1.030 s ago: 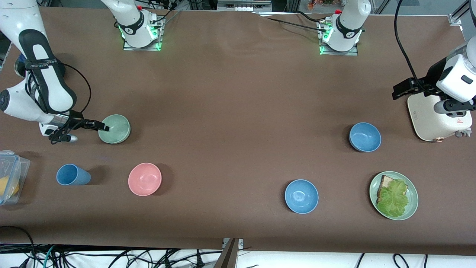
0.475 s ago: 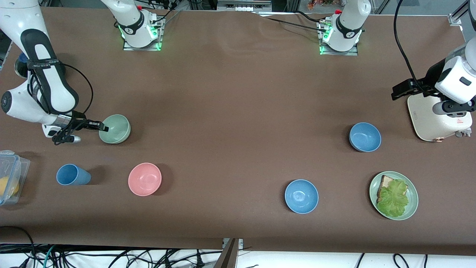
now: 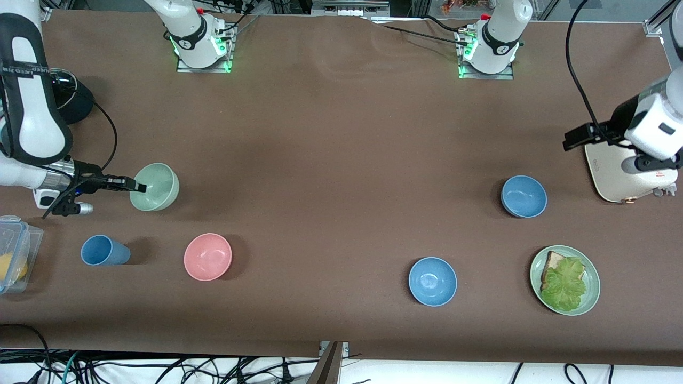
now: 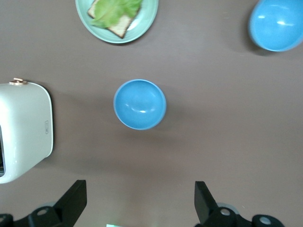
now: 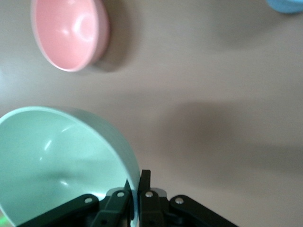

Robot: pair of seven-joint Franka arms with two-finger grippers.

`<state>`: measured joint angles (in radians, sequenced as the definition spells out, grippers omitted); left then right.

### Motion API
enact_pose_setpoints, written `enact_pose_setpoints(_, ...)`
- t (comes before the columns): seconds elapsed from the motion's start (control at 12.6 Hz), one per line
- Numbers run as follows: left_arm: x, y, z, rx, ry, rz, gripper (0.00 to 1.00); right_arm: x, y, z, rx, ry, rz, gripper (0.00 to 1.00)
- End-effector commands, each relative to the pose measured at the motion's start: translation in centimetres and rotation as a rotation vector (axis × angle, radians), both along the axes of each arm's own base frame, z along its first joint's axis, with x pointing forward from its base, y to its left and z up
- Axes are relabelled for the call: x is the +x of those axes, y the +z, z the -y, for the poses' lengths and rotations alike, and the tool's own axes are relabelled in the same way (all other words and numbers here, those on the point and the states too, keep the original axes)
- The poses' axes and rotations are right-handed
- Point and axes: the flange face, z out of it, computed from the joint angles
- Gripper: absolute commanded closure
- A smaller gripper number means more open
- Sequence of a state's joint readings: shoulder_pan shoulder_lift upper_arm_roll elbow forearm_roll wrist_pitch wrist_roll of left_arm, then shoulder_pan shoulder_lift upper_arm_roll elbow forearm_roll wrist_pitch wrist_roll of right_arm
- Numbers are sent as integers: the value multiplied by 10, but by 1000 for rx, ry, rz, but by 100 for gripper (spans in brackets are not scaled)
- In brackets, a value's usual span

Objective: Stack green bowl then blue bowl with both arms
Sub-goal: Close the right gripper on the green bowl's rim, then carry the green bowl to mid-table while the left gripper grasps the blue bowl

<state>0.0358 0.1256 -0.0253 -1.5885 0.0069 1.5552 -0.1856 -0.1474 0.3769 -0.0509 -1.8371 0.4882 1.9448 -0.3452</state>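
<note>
Your right gripper (image 3: 140, 187) was clamped on the green bowl's (image 3: 156, 186) rim, tilting it; your left gripper (image 4: 140, 201) waited, fingers apart, over a blue bowl (image 4: 140, 104).

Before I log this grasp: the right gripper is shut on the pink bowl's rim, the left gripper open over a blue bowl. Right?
Not quite. The right gripper is shut on the green bowl's rim, as the right wrist view shows; the pink bowl lies untouched. The left gripper is indeed open over a blue bowl.

Looks like a robotics lab: two white jointed arms (image 3: 32, 96) bolted on metal base plates (image 3: 203, 64) to a brown cloth-covered bench (image 3: 341, 160), loose black cables (image 3: 160, 368) tangled along its edge.
</note>
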Motion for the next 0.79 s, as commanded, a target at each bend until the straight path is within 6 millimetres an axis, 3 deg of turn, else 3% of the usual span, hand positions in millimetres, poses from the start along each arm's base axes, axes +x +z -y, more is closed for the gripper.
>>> enact_pose_setpoints(0.0,2,-38,-45,50,-31,38,0,13,16,-59,3,-10,-37,100)
enact_pose_setpoints(0.16,-2,-53,-80,49,-84,51,0,16,19,-109,-7,-10,-60,100)
enact_pose_setpoints(0.32,-13,-89,-95,46,-63,24,0,14,22,-180,-33,-26,-103,100)
enact_pose_setpoints(0.48,-23,-129,-99,40,-63,25,0,4,24,-264,-75,-76,-134,100)
enact_pose_setpoints(0.71,-44,-197,-95,36,-69,78,0,-19,13,-362,-113,-124,-128,100)
